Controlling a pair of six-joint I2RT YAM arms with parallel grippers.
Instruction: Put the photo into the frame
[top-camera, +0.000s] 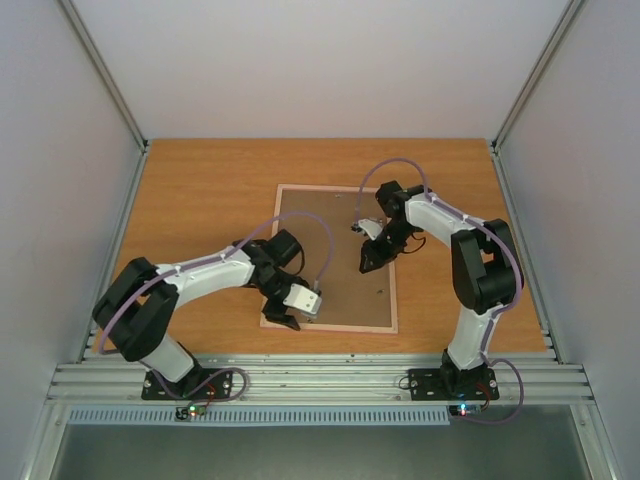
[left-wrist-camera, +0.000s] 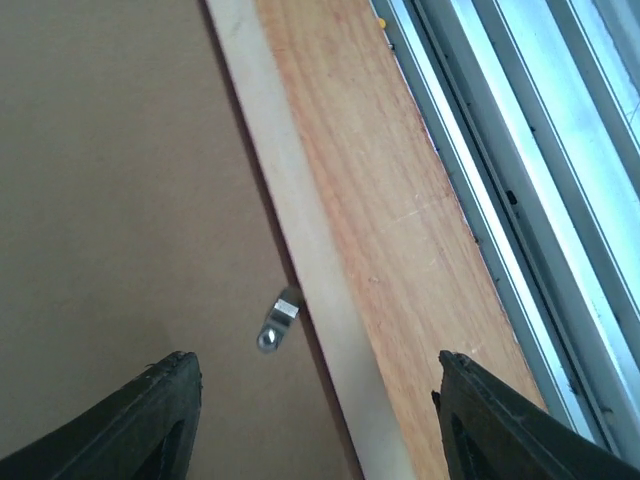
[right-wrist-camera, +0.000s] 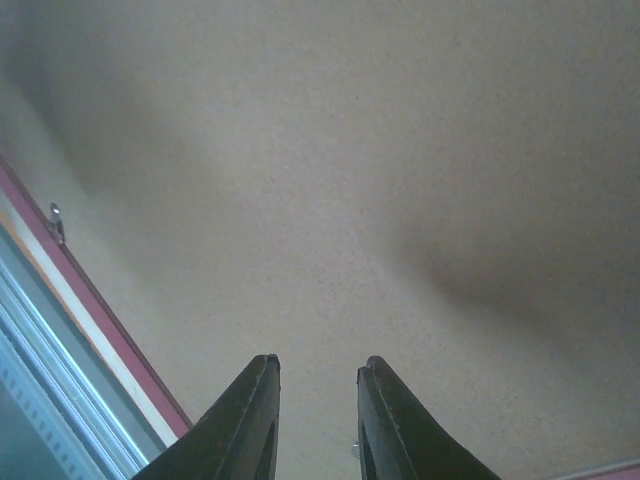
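The frame (top-camera: 330, 328) lies face down mid-table (top-camera: 200, 200), filled by the brown backing board (top-camera: 340, 290). The photo shows in no view, so I cannot tell whether it is under the board. The left end effector (top-camera: 290, 312) is wide and empty at the lower-left rim beside a metal tab (left-wrist-camera: 279, 320). The right end effector (top-camera: 372, 262) is narrow and empty over the board's upper right, so probably only securing the tabs is left.
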